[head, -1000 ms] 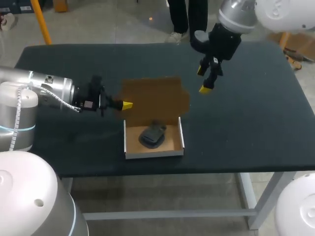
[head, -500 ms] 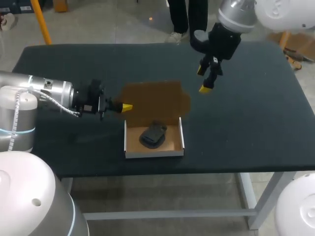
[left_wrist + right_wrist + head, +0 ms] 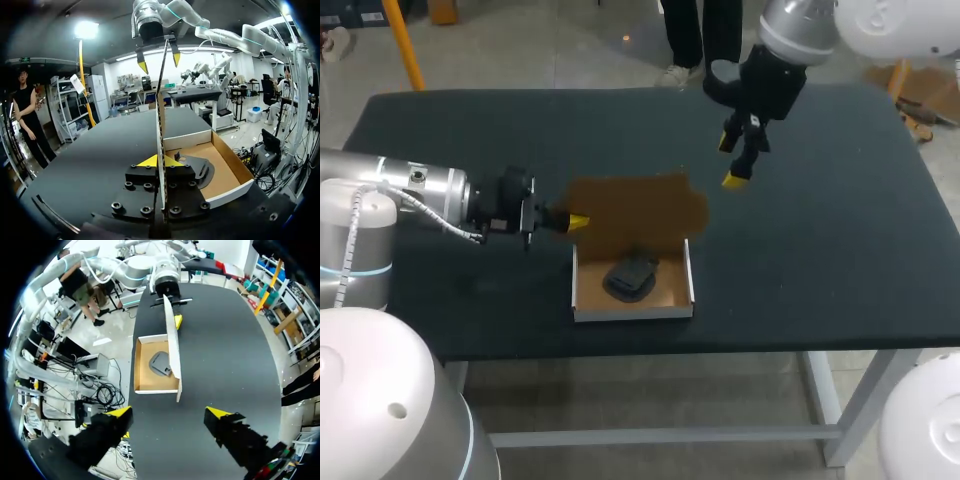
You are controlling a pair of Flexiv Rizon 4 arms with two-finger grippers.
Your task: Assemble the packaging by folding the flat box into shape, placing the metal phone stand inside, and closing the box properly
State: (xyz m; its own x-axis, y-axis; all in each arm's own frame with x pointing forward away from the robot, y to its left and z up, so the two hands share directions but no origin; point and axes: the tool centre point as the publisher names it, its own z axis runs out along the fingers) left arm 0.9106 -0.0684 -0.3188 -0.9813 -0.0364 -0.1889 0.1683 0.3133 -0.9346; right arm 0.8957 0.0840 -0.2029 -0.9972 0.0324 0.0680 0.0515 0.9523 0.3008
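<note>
– Dark counter (image 3: pixel 840 250) all round, I see. Where does the box sit on it?
– The box (image 3: pixel 632 311) lies just beside and below the left tool (image 3: pixel 578 219). It is open at the top, with white outer walls and a brown inside, close to the counter's near edge.
– And the phone stand?
– The phone stand (image 3: pixel 629 276) is inside the box, a dark grey piece on its floor. I think it lies flat, though it is too dim down there to be sure.
– What of the lid?
– The lid (image 3: pixel 638 208) rises from the box's far wall, brown and close to upright, not folded down. From the left wrist it shows edge-on, running straight ahead between the two yellow tips.
– So the left tool has it?
– Yes, it is clenched on the lid's side edge with one tip against each face. The arm comes in low over the counter.
– And the right tool?
– The right tool (image 3: pixel 731 162) hangs above the counter past the lid's other corner, near it but apart from it. It points down with its fingers spread wide and nothing between them. From its own wrist the box lies ahead of the fingers, and the left tool is at the lid's far end.
</note>
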